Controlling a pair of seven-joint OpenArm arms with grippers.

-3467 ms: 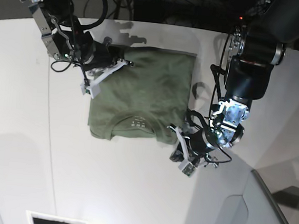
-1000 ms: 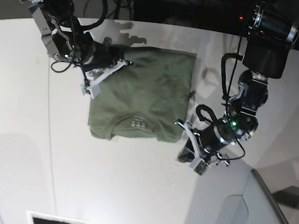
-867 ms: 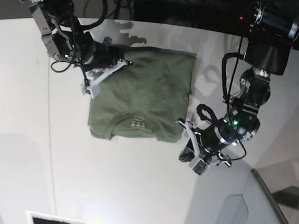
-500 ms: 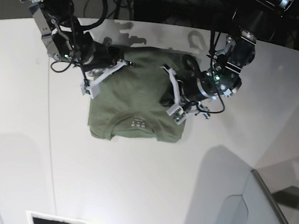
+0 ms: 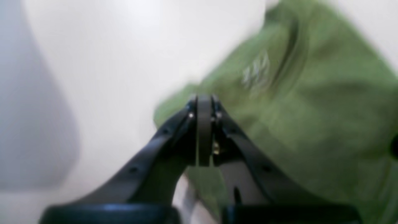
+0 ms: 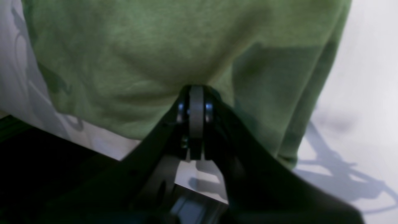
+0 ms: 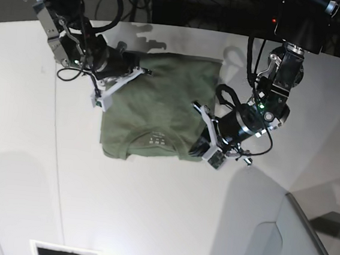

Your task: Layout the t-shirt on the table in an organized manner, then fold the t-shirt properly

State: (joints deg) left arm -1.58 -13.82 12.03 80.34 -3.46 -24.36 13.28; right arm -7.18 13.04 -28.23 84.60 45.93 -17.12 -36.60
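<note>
The right gripper [image 7: 121,80], jaws pressed together and holding nothing, sits at one edge of the t-shirt [image 7: 159,111] folded on the white desk [image 7: 150,210]; the left gripper [image 7: 204,137], jaws likewise together, at the opposite edge beside the collar.

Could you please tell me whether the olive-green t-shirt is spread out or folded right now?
Folded: the olive-green cotton t-shirt lies as a compact rectangle on the white table, no sleeves sticking out, collar label showing.

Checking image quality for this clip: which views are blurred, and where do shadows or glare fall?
Left wrist view: motion-smeared, t-shirt and its label streaked. Right wrist view: sharper, arm shadows on the table at right. Base view: crisp, glare on the table's near side, dark background along the top.
</note>
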